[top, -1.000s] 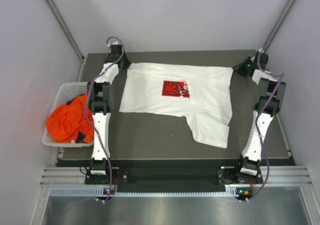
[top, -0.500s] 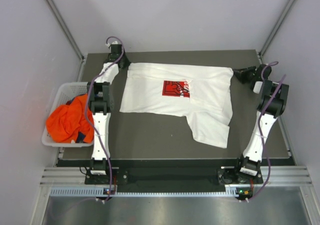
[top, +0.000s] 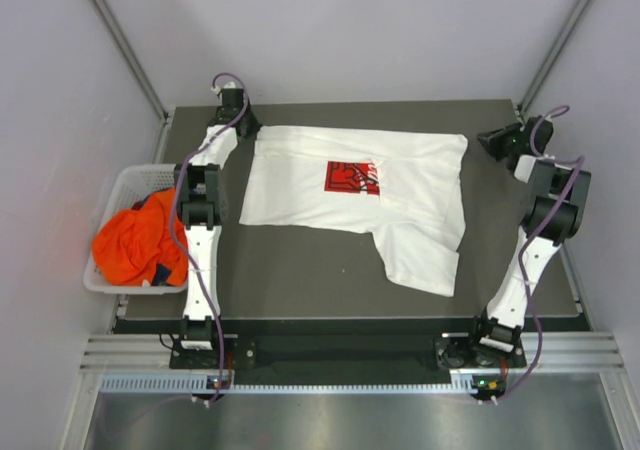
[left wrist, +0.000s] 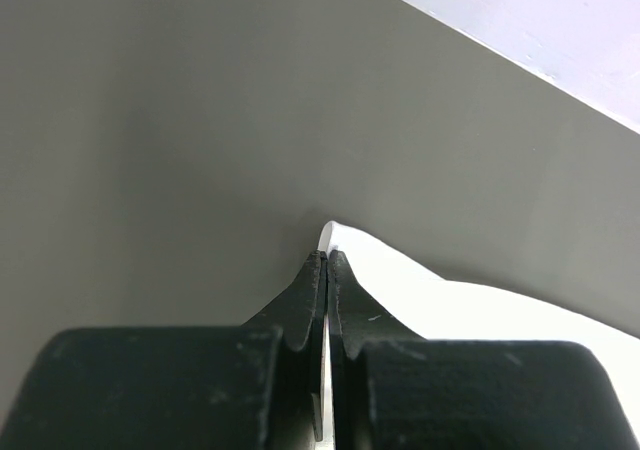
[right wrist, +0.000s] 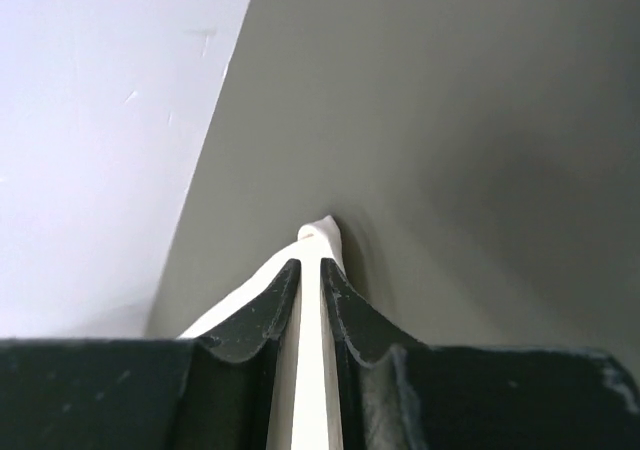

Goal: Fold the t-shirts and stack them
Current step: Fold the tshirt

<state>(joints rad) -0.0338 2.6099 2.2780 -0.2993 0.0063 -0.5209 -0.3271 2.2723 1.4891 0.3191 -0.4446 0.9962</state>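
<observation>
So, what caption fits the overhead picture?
White t-shirt spread on the table, left gripper pinching one far corner, right gripper beside the other; orange t-shirt in the basket.

Top camera: fixed high, on the near side of the white t-shirt [top: 420, 185], looking down; whole tabletop [top: 330, 270] in view. Wrist cameras: very close, low, sighting along left hand [left wrist: 327, 255] and right hand [right wrist: 311, 264] at the t-shirt's far corners, also visible from above.
</observation>
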